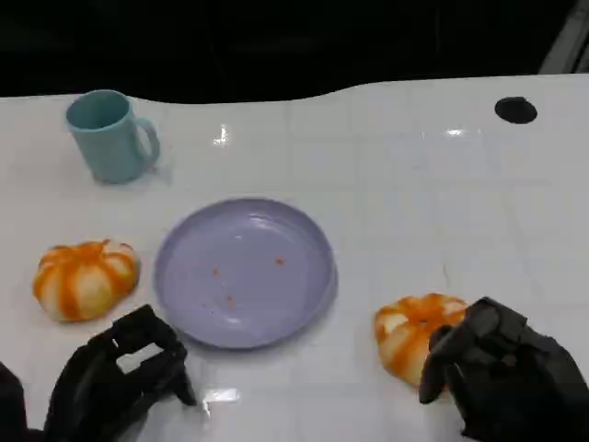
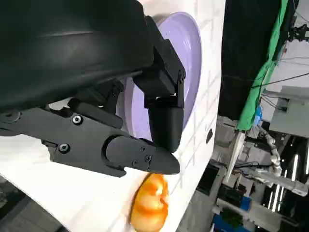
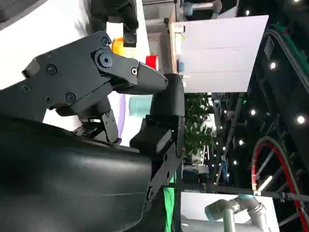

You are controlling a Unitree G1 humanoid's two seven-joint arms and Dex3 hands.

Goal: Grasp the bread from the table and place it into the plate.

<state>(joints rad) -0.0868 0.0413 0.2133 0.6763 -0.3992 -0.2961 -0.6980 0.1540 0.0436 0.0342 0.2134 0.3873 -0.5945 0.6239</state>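
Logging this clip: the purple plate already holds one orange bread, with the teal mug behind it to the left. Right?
Not quite. In the head view the purple plate holds only crumbs; both breads lie on the table, one left of it, one at the right hand. The teal mug is as stated.

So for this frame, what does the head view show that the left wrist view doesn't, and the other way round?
Head view alone: the teal mug, the left bread beside the plate, the right robot hand against the right bread, and a black spot on the table. Left wrist view alone: a green cloth and room clutter beyond the table edge. Shared: the purple plate, the left robot hand holding nothing, and the white table. The wrist view also shows one bread.
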